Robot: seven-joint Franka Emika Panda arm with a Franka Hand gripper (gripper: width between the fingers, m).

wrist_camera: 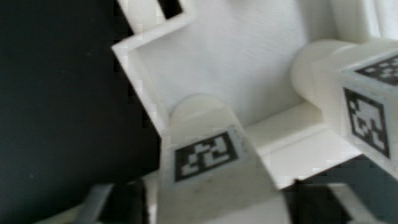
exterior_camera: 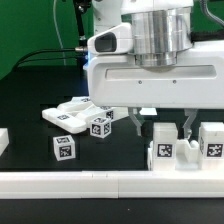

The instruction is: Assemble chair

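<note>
Exterior view: half-spread fingers straddle a smooth white tagged chair block; grip cannot be told.

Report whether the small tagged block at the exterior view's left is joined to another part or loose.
Loose. The block sits alone on the black table, apart from the pile of parts.

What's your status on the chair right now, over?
Jaws low astride chair piece, grip unconfirmed. Piece sits beside border rail. Other loose pieces off to the exterior view's left, nothing blocking.
</note>
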